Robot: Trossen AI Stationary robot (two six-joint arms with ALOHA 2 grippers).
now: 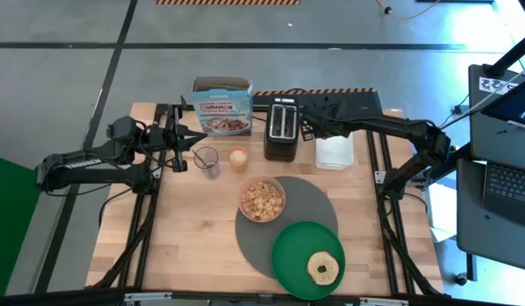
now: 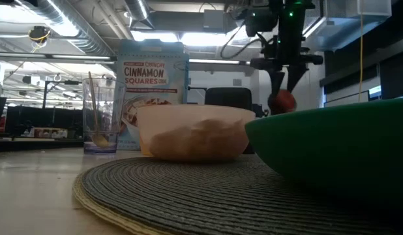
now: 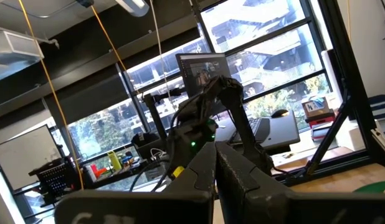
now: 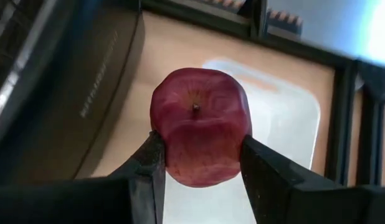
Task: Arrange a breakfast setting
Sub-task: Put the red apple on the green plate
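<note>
Apple held aloft near the table's far edge.
Right gripper (image 4: pixel 199 163) clamps the red apple (image 4: pixel 199 124) above the white tray (image 4: pixel 286 118); the rounded skin could slip between the narrow fingers in transit.

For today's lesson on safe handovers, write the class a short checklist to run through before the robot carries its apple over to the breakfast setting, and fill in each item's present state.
1. Right hand shut on the red apple, fingers on both sides: ok.
2. Apple lifted clear of the white tray: ok in the low view.
3. Black toaster close beside the apple; clearance for the swing: cannot tell.
4. Free room on the green plate beside the bagel: ok.
5. Bowl of cereal resting on the grey placemat: ok.
6. Left hand shut and parked at the table's left edge, away from the path: ok.
</note>
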